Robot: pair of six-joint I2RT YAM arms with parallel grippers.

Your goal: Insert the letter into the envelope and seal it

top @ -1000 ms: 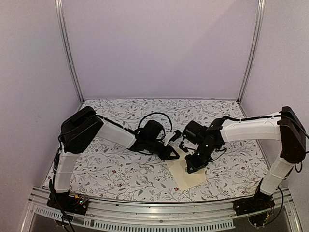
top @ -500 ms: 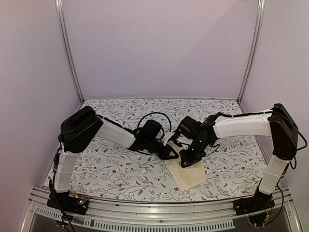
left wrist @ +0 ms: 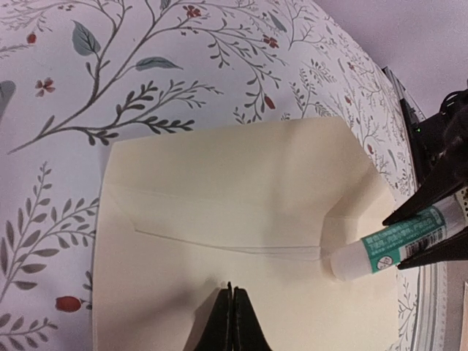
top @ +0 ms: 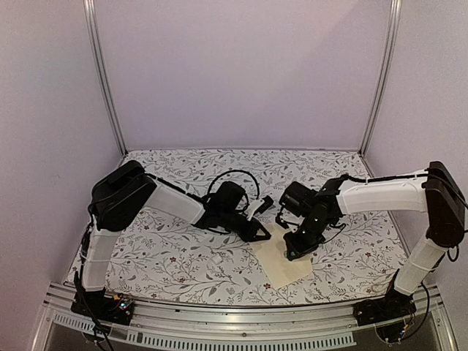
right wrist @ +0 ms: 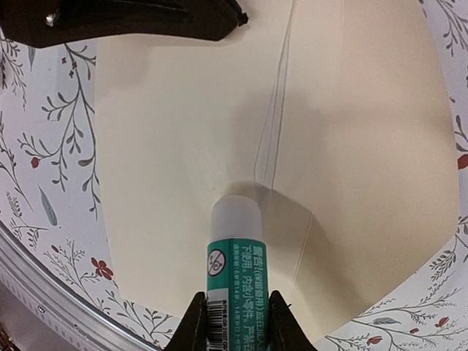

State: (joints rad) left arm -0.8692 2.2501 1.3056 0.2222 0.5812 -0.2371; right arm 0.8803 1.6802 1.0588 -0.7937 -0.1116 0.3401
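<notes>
the right gripper is clamped on a glue stick, whose white tip touches the envelope at the flap's edge. over the last second that arm swung left across the flap and came back right, so i judge 1 gluing stroke done. the left gripper, jaws together, pins the envelope flat on the table. the letter is not visible, likely already inside. pressing the flap shut remains.

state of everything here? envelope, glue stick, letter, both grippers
envelope, lying flat, flap state unclear
glue stick, held, tip against the envelope
left gripper, shut, tips on the envelope
right gripper, shut on the glue stick
letter, not in view
</notes>
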